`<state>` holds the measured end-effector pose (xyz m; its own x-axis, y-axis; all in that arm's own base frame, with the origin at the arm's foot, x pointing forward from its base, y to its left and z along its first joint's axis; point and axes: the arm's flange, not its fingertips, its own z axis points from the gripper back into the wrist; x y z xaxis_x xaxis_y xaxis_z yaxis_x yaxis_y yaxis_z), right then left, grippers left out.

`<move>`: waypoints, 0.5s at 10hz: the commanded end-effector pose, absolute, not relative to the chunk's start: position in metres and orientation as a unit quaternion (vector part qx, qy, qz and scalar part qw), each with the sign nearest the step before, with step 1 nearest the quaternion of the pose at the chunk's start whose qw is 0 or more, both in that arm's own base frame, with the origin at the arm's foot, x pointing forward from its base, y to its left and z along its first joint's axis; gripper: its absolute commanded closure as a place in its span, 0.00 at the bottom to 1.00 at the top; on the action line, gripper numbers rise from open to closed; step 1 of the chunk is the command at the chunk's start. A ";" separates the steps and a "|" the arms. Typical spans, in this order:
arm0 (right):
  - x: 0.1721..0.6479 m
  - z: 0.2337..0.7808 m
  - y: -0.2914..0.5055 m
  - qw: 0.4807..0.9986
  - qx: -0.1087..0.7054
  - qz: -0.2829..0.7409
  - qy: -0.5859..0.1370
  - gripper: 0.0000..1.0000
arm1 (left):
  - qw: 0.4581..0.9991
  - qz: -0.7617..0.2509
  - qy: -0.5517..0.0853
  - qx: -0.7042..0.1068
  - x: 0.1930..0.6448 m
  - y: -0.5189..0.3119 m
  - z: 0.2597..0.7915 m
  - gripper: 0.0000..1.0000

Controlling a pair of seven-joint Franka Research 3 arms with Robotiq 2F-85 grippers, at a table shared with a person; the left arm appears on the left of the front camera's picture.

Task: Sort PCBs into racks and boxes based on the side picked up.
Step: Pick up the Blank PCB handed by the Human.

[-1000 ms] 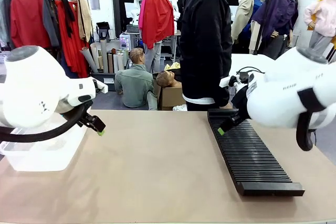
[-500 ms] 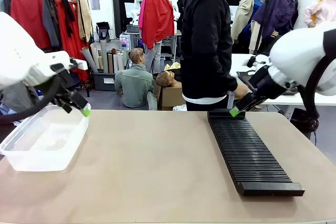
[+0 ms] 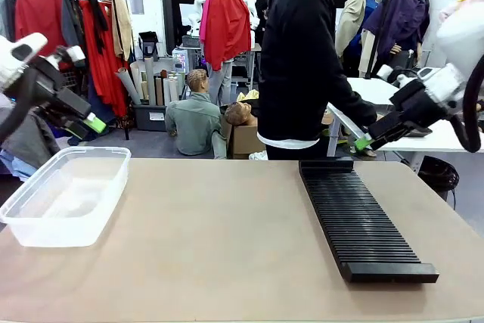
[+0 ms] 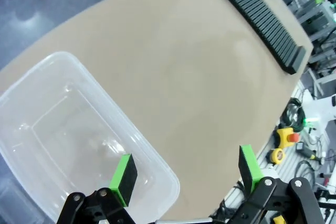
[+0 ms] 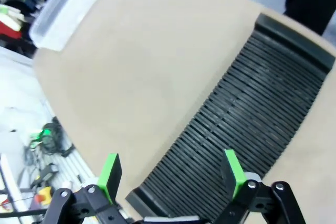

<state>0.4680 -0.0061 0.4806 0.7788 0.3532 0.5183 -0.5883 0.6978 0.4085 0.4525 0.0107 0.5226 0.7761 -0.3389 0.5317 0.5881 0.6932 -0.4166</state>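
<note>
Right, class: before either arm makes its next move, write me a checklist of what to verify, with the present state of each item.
1. Left gripper open, nothing between its pads: ok.
2. Right gripper open, nothing between its pads: ok.
3. Clear plastic rectangular tub upright on the tan table, mouth up: ok.
4. Long black slotted rack lying flat, slots up: ok.
5. Person's black sleeve well apart from the right gripper: cannot tell. The two sit close together in the front view, and depth is unclear.
</note>
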 end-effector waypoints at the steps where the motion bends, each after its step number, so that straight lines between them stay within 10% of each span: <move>1: 0.484 0.486 -0.040 0.882 0.355 0.243 -0.191 0.00 | 0.884 -0.251 -0.207 -0.335 0.458 0.033 0.523 0.00; 5: 0.475 0.485 -0.103 0.860 0.429 0.184 -0.206 0.00 | 0.856 -0.286 -0.207 -0.377 0.448 0.077 0.515 0.00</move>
<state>0.4694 -0.0982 0.4846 0.8616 0.1686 0.4788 -0.4744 0.6032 0.6412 0.4456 0.0699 0.5105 0.7904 -0.3227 0.5207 0.5939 0.6122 -0.5220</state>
